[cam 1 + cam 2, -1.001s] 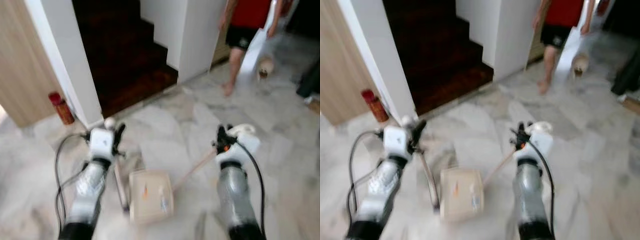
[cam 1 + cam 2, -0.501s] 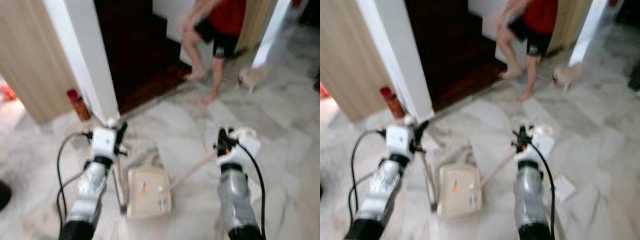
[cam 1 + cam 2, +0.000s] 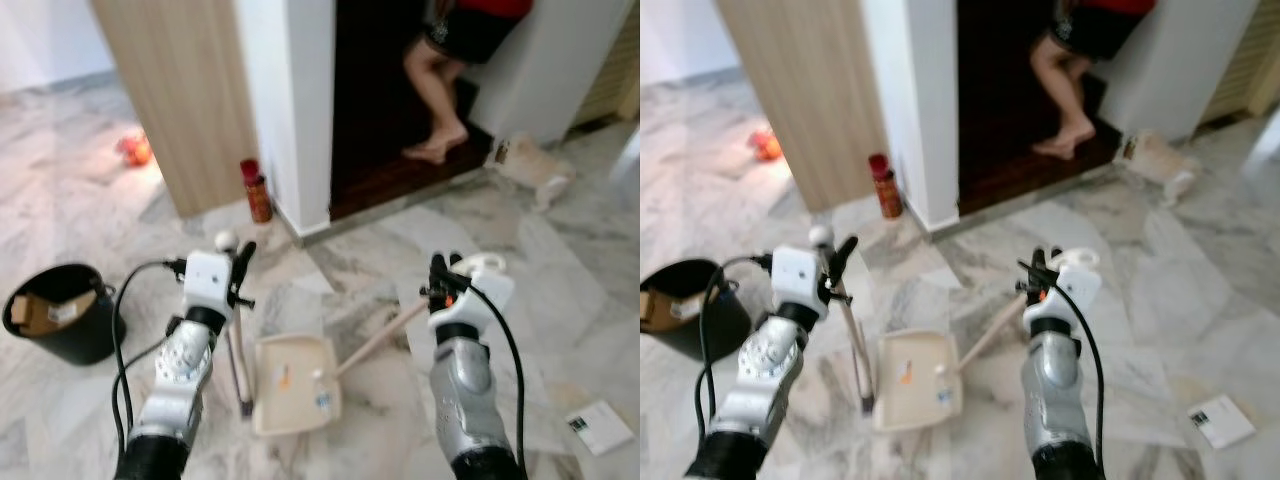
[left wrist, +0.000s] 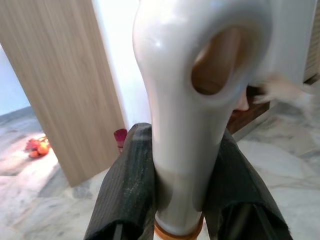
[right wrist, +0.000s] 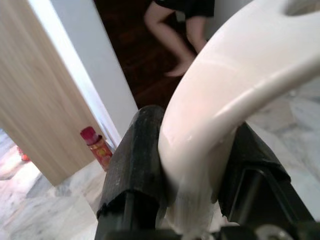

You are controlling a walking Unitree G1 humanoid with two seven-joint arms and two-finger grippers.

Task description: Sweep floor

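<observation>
At the far left, a black bucket [image 3: 60, 322] stood on the marble floor [image 3: 560, 260] with cardboard scraps inside. The left tool [image 4: 180, 195] was clenched on the white handle of the broom [image 3: 236, 345], its black fingers [image 4: 127, 185] pressed to either side below the hanging loop; the stick ran down to the floor just beside the dustpan. The cream dustpan [image 3: 293, 384] lay flat between the two arms, a few small bits on it. Its long handle [image 3: 380, 338] slanted up to the right tool [image 5: 192, 195], which gripped the white curved end. Farther off, a red bottle [image 3: 256, 190] stood by the wooden panel, a person's bare legs [image 3: 432, 95] showed in the dark doorway, and a small pale dog [image 3: 535, 170] stood near it. A paper card [image 3: 596, 427] lay at the right.
</observation>
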